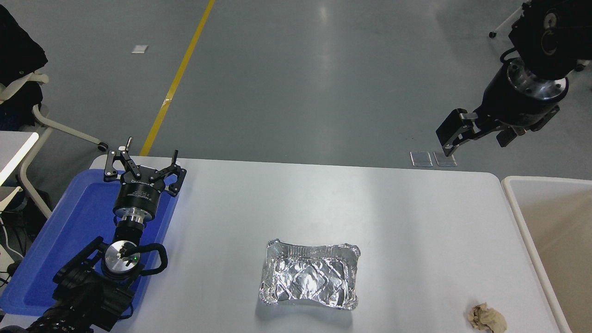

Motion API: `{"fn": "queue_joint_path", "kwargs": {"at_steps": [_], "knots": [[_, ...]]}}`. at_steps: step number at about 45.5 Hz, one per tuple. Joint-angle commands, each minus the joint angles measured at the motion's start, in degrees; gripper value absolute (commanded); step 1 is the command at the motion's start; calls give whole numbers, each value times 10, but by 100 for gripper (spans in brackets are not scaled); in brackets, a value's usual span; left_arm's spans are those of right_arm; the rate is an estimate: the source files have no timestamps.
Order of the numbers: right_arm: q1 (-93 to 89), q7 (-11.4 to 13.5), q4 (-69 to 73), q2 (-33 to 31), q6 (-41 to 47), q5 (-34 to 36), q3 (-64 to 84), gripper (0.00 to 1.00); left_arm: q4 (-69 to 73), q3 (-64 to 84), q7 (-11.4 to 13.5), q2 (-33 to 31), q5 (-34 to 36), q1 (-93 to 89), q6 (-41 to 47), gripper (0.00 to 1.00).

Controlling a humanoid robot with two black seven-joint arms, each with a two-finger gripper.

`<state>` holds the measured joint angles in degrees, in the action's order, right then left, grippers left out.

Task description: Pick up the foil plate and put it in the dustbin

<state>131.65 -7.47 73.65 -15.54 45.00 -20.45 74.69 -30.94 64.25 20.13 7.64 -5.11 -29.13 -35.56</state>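
Note:
The foil plate (pixel 309 275), a shiny silver rectangular tray with a crinkled base, lies upright on the white table (pixel 323 199) near its front middle. The dustbin (pixel 565 240), off-white rim and beige inside, stands at the table's right edge and is partly cut off. My right gripper (pixel 478 138) hangs open and empty, high above the floor beyond the table's far right corner, well away from the plate. My left gripper (pixel 141 165) is parked open over the blue tray at the lower left.
A flat blue plastic tray (pixel 69 231) lies at the table's left under the left arm. A small crumpled brown paper ball (pixel 485 318) lies at the front right near the dustbin. A chair (pixel 32 106) stands at the far left.

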Motion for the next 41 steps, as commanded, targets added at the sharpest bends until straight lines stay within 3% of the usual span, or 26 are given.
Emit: {"fn": "queue_joint_path", "kwargs": {"at_steps": [1,22,30,41], "knots": [[-1,0,0,-2,0,1,4,100,0,0,0,0,0,0,0,100],[-21,-1,-2,3,0,38,-41,100,0,0,0,0,0,0,0,100],[-33,-1,-9,81,0,55,-58,100,0,0,0,0,0,-1,0,100],[-89,0,-15,91,0,82,-132,100,0,0,0,0,0,-1,0,100]]}}
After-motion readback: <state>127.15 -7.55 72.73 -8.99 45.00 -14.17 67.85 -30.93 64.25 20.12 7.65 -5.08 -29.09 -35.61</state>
